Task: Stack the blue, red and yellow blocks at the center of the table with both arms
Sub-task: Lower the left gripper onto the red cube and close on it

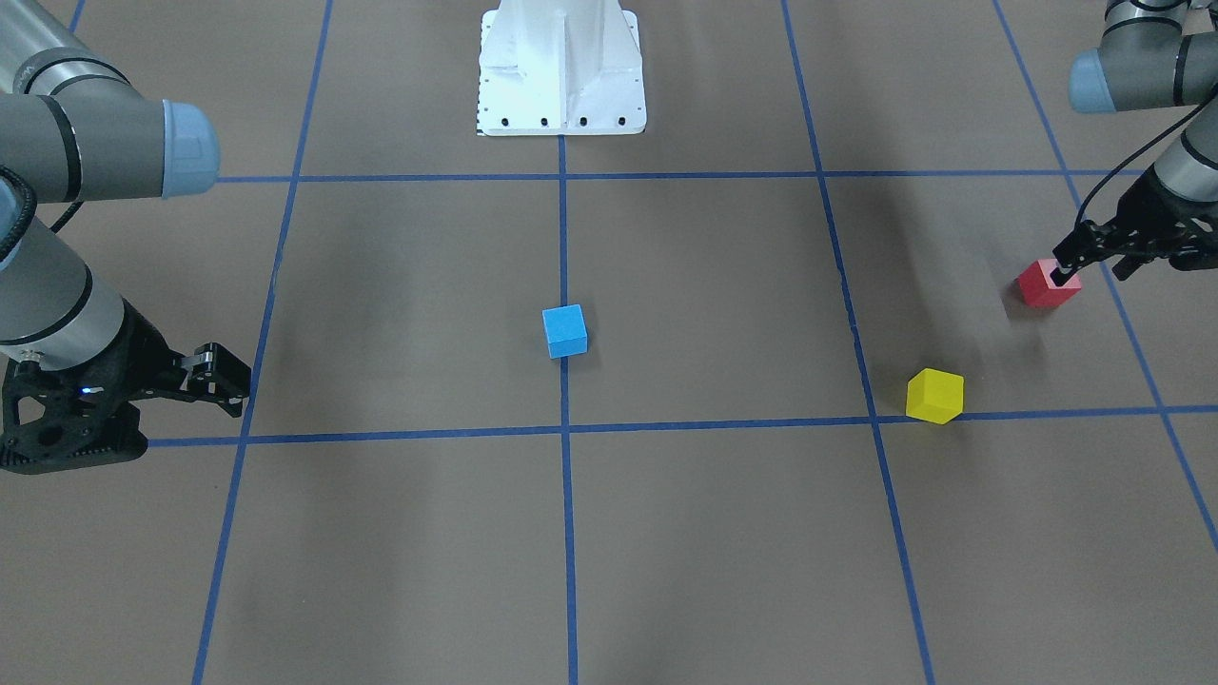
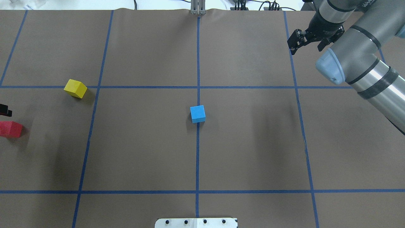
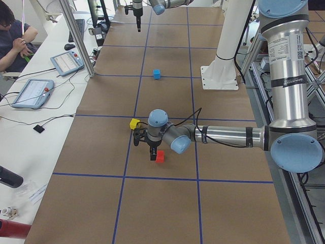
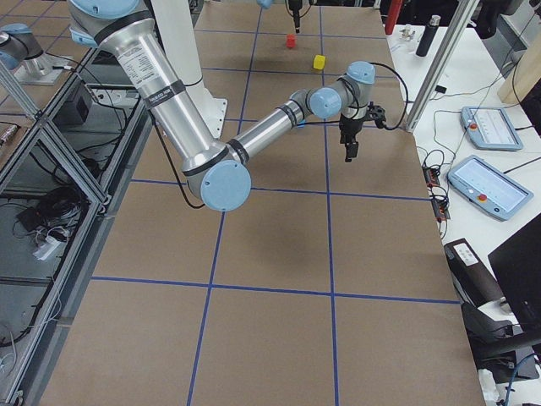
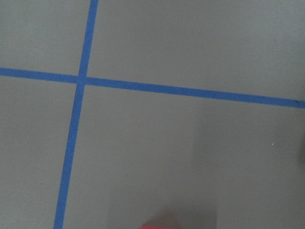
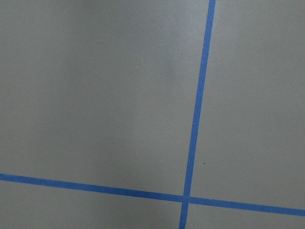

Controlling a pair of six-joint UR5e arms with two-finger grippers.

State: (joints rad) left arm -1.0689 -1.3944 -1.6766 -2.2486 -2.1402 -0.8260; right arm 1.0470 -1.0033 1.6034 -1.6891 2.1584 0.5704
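The blue block (image 2: pixel 197 114) sits at the table's center, also seen in the front view (image 1: pixel 565 331). The yellow block (image 2: pixel 75 88) lies on a tape line on my left side. The red block (image 2: pixel 11 129) lies at the far left edge, also seen in the front view (image 1: pixel 1047 283). My left gripper (image 1: pixel 1094 271) is open just over the red block, with its fingertips still clear above it and nothing held. The left wrist view shows only a red sliver (image 5: pixel 159 226). My right gripper (image 2: pixel 305 47) is open and empty at the far right.
The white robot base (image 1: pixel 561 67) stands at the table's near-robot edge. Blue tape lines (image 2: pixel 197 158) divide the brown table into squares. The right arm's forearm (image 2: pixel 364 63) reaches over the right side. A desk with tablets (image 3: pixel 30 91) stands across the table from the robot base.
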